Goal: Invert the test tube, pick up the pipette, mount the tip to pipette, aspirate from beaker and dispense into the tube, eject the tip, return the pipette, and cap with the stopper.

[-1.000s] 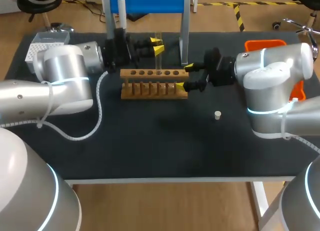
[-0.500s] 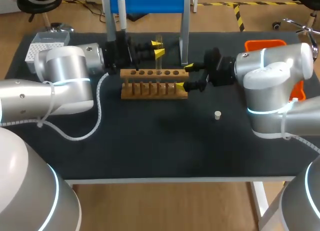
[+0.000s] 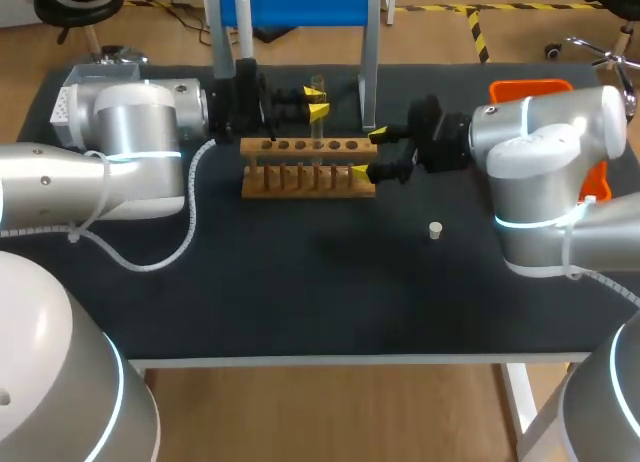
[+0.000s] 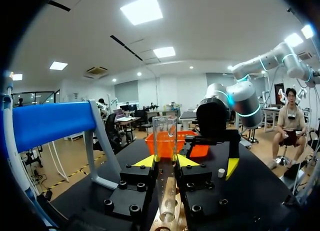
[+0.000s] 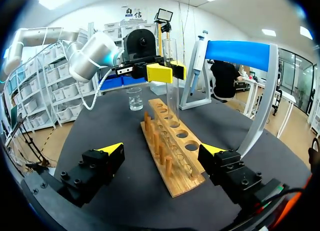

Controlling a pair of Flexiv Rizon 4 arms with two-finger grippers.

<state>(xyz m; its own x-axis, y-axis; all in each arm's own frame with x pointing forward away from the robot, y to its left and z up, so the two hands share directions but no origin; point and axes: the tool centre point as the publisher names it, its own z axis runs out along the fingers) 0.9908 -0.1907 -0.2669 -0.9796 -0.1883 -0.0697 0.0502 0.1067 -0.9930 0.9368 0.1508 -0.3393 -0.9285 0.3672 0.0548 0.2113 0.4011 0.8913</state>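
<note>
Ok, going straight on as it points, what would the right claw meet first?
Probably the near end of the wooden rack, dead ahead of the open right claw; depth unclear.

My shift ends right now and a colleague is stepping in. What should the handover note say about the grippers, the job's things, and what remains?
Left gripper: shut on the test tube, which is upright with its mouth up and its lower end at the wooden rack.
Right gripper: open, fingers either side of the rack's end nearest it, holding nothing.
The pipette hangs on the blue stand. The beaker stands past the rack's far end. The stopper lies loose on the table.
Done: tube appears turned mouth up.
Left: seat tube, fetch pipette, mount tip, aspirate, dispense, eject, return pipette, cap.
</note>
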